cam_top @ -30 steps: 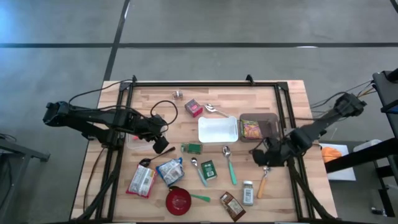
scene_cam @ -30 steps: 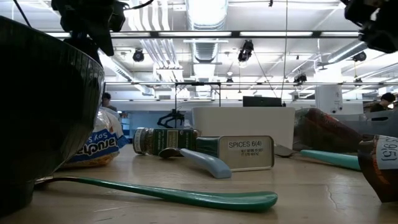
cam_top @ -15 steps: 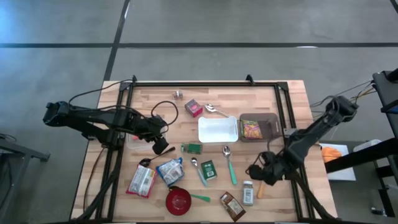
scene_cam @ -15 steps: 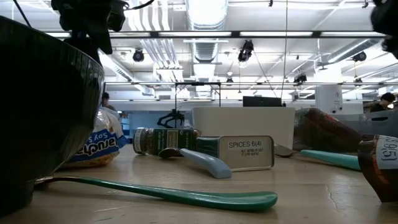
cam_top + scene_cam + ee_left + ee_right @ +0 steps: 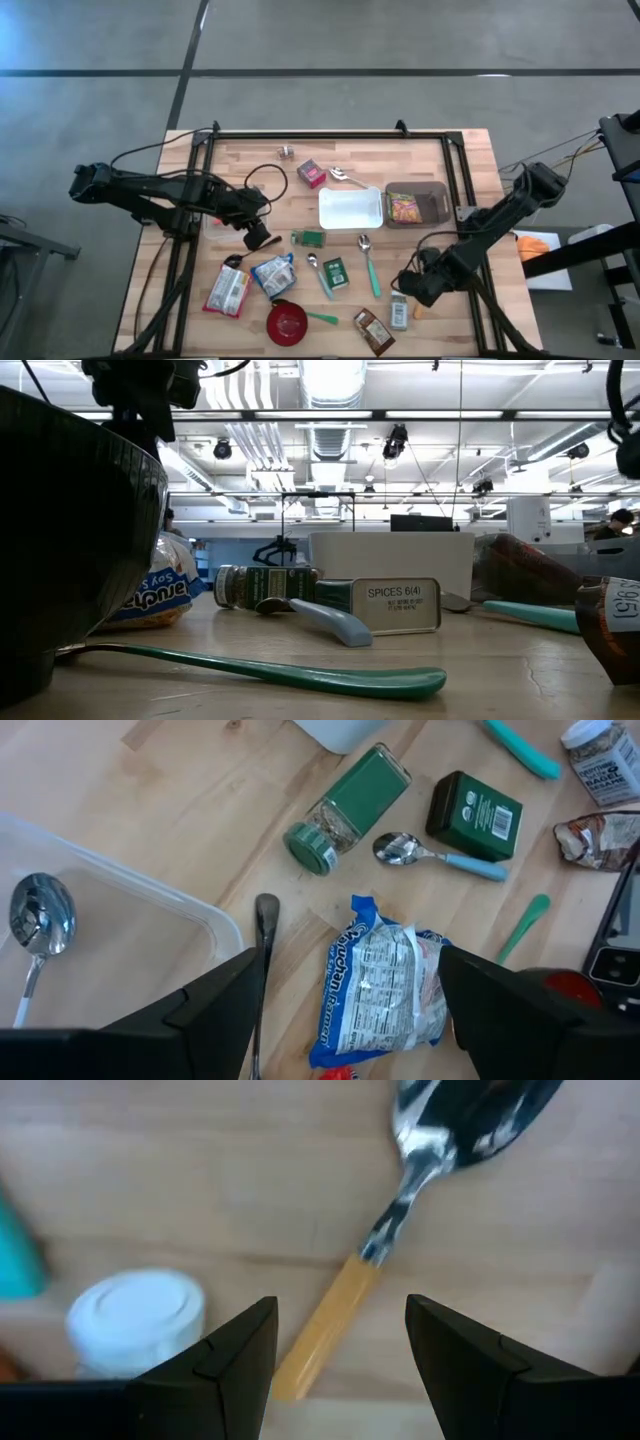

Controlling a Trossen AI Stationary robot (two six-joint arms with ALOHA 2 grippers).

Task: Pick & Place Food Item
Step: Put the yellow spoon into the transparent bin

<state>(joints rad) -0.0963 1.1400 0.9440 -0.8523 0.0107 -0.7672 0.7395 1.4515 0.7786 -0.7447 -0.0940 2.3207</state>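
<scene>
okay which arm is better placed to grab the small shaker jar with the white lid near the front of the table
The right. Its open right gripper hovers right beside the clear white-lidded shaker jar, which lies next to the orange-handled spoon. The left gripper hangs open across the table, over the blue snack packet.
</scene>
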